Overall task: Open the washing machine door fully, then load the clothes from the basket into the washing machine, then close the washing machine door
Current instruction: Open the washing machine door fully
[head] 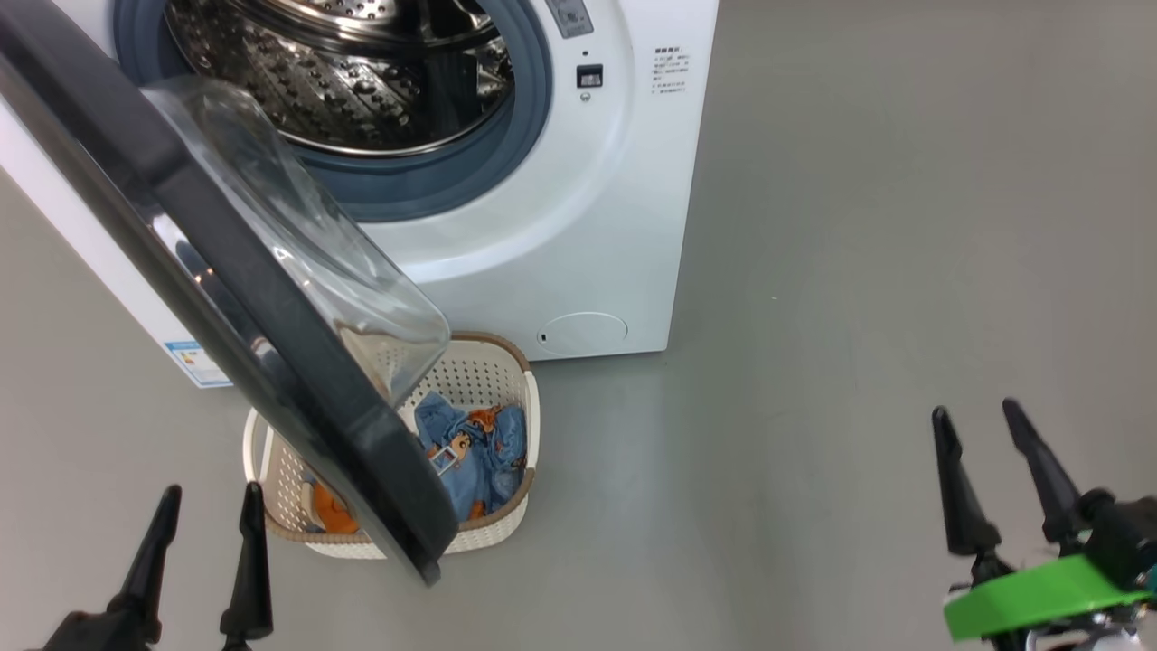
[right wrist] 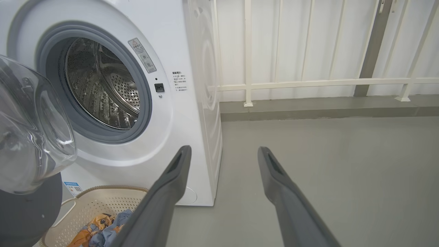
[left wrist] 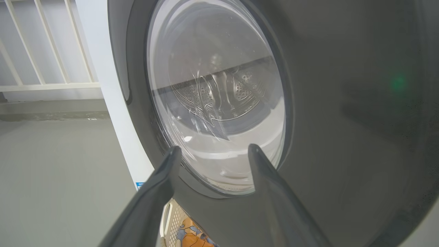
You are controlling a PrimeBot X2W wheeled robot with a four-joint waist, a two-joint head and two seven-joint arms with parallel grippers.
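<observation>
Door (head: 226,271) part-open, overhanging basket (head: 506,362) (clothes (head: 479,452) half-hidden). L gripper (head: 212,491) near door, R gripper (head: 976,409) well off: both spread, empty. Swing door wider w/ L first.

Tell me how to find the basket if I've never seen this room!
Look for the big white washing machine with its round door standing open. On the grey floor right in front of it, partly behind the door's black rim, sits the basket. It's cream plastic full of little holes with a brown rim, and blue clothes with orange pictures lie inside.
</observation>
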